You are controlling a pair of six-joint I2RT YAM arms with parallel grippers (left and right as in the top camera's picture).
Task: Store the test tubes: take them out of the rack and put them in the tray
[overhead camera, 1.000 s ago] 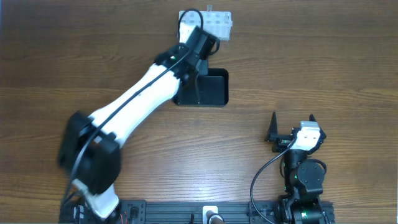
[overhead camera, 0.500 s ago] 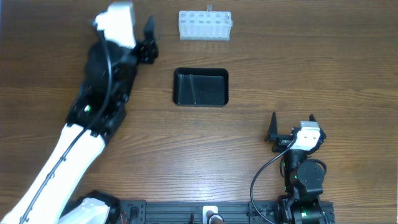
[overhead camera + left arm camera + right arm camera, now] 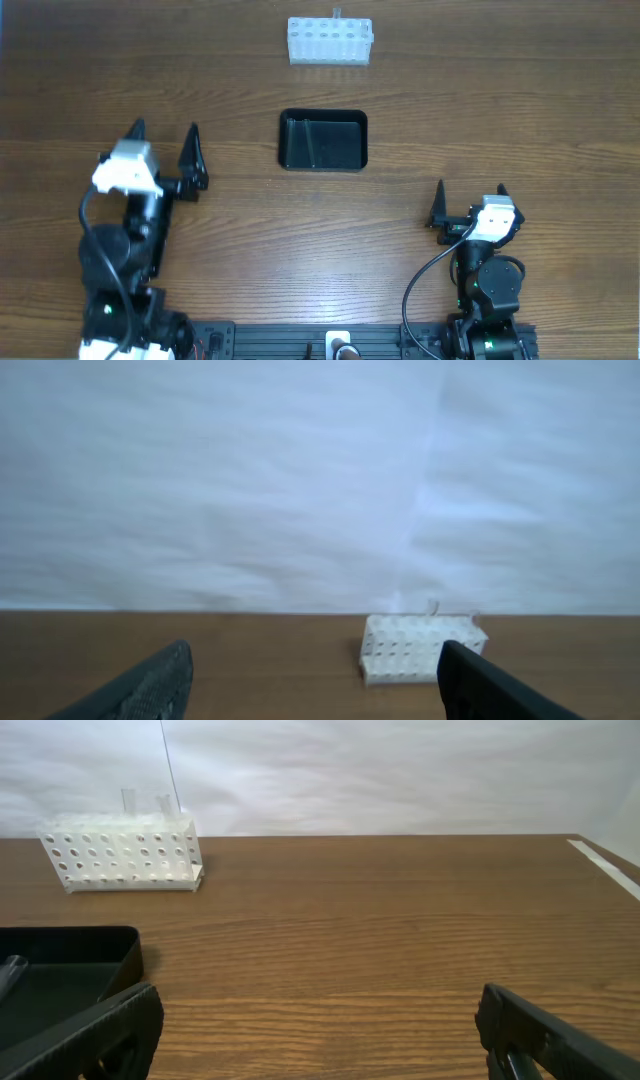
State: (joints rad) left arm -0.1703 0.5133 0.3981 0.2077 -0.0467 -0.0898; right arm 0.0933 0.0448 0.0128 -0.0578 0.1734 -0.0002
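Left gripper (image 3: 163, 130) and right gripper (image 3: 471, 188) sit wide open, empty, at the table's (image 3: 520, 110) near edge; a tube (image 3: 163, 805) in the far-edge rack (image 3: 330, 42), beyond the mid-table tray (image 3: 323, 115), likely needs a straight upward pull.

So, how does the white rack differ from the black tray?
The rack is white and pierced with rows of holes; the tray is black, a plain open basin. The rack stands at the far edge of the table; the tray lies nearer the middle. The rack is taller, the tray shallow. Both are rectangular and rest flat on the wood.
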